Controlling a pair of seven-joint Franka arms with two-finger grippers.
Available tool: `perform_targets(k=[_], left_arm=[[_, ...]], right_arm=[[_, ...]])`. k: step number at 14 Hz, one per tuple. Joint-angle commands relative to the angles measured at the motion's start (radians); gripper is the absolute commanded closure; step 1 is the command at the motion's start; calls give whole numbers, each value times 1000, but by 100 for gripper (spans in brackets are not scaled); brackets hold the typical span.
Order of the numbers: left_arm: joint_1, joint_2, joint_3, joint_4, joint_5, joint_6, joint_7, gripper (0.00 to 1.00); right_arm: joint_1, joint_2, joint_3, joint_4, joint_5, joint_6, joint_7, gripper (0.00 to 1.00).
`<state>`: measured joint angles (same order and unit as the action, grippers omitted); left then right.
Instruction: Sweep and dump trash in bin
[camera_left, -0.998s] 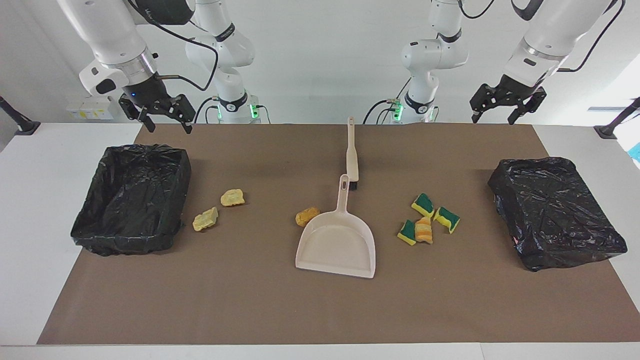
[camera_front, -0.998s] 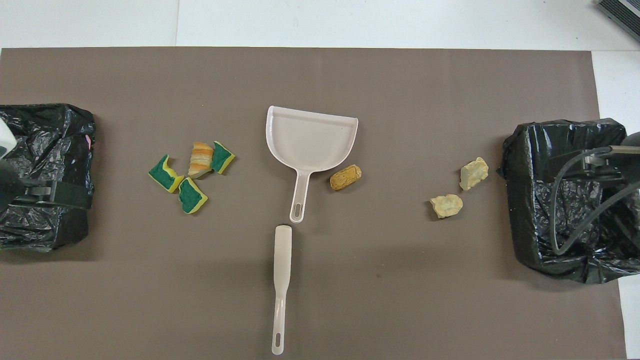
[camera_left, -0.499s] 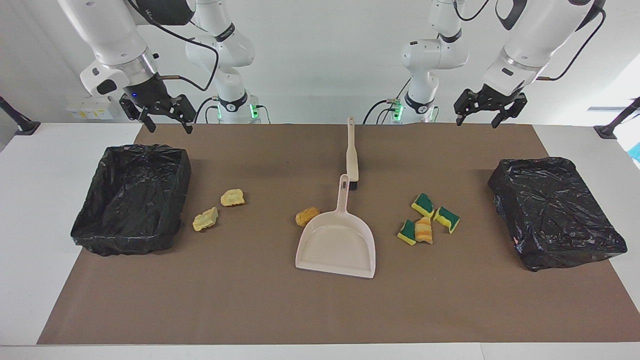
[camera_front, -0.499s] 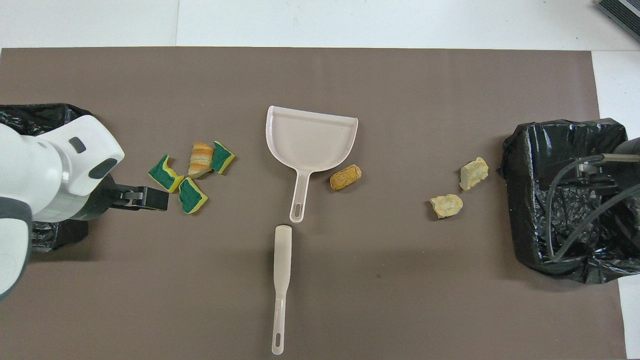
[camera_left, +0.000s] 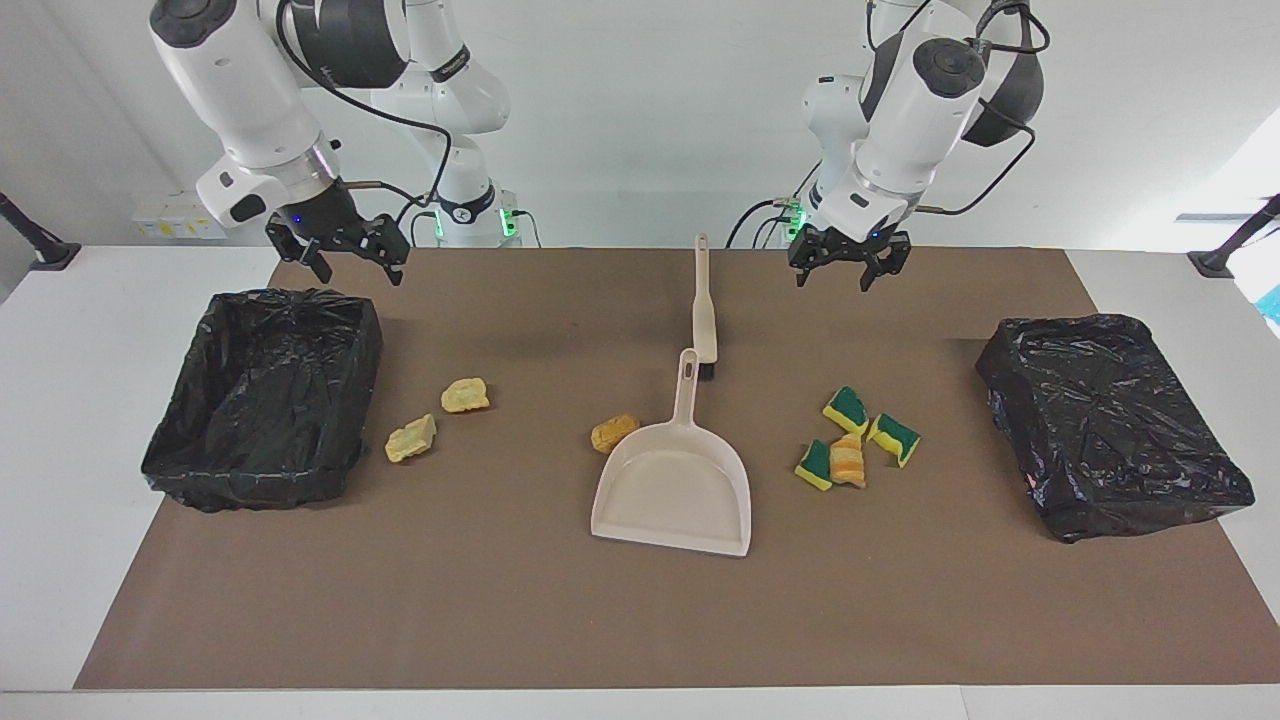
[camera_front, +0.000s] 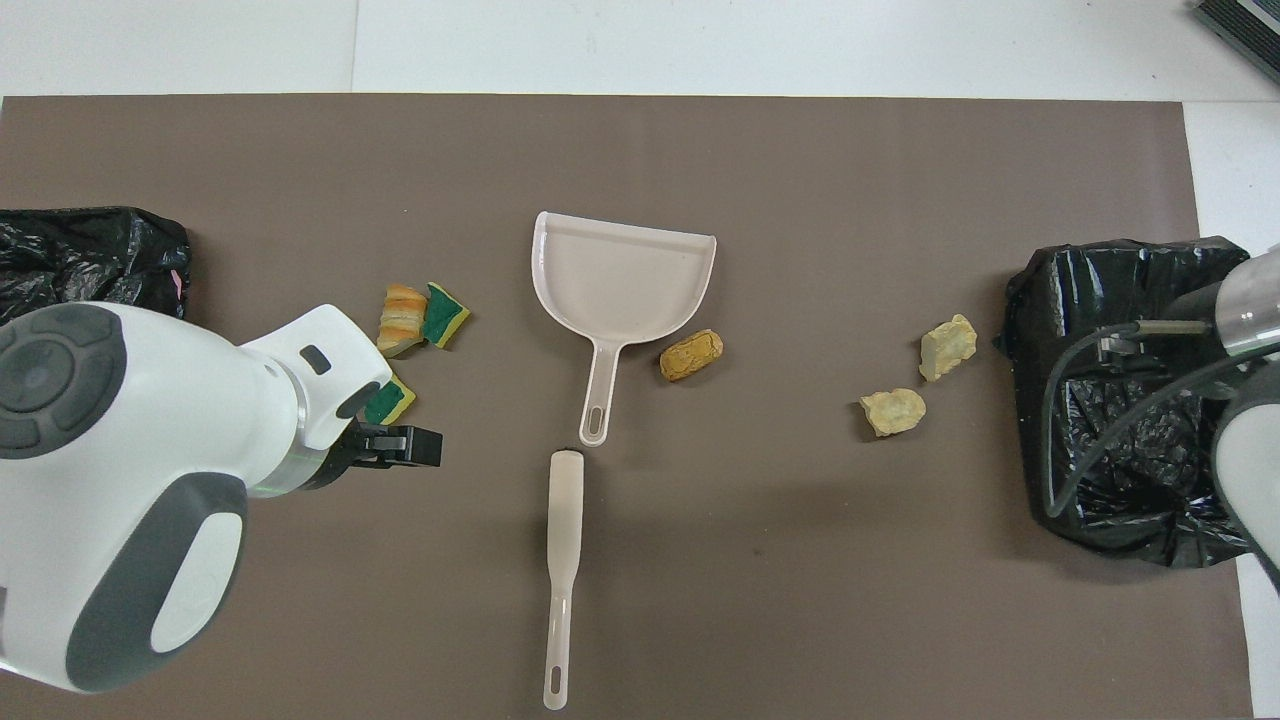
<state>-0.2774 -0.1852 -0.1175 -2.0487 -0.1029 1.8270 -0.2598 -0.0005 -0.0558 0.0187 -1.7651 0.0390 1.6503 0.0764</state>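
Note:
The trash lies loose on the brown mat. Three green-and-yellow blocks (camera_left: 847, 408) and an orange-striped piece (camera_left: 848, 460) cluster toward the left arm's end. A tan-orange lump (camera_left: 614, 432) touches the beige dustpan (camera_left: 675, 490). Two pale yellow lumps (camera_left: 465, 394) lie beside the bin (camera_left: 335, 420) at the right arm's end. My left gripper (camera_left: 835, 275) hangs open and empty over the mat between the brush (camera_left: 703, 300) and the green blocks. Open and empty too, my right gripper (camera_left: 360, 270) hovers over that bin's inner side.
A second black-bagged bin (camera_left: 1100, 420) stands at the left arm's end. The brush lies in line with the dustpan's handle, nearer to the robots, bristles toward it. In the overhead view the left arm (camera_front: 150, 480) hides part of the green blocks (camera_front: 445, 312).
The left arm has swung from above its end's bin toward the middle of the table, gripper still open. The right gripper has shifted slightly toward the middle. Nothing on the mat has moved.

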Motion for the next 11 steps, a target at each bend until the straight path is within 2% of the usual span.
perform_targets(k=[1,4,7,9,11], left_arm=[[-84,-66,16,-114,-17,55,-45,0],[-213,-65,16,-201,-17,155,-191,0],[-331,-33,16,-298,-17,250,-268,0],[-402,-28,16,-394,-17,369,-332,0],[-457,-22,16,-433,-17,399,-355,0]], right_arm=[[61,54,3,9,-8,52,26,0],[135,138,3,51,-8,95,103,0],[235,206,3,52,-13,196,202,0],[284,244,3,47,-13,259,262,0],[321,263,3,41,-45,282,289,0]])
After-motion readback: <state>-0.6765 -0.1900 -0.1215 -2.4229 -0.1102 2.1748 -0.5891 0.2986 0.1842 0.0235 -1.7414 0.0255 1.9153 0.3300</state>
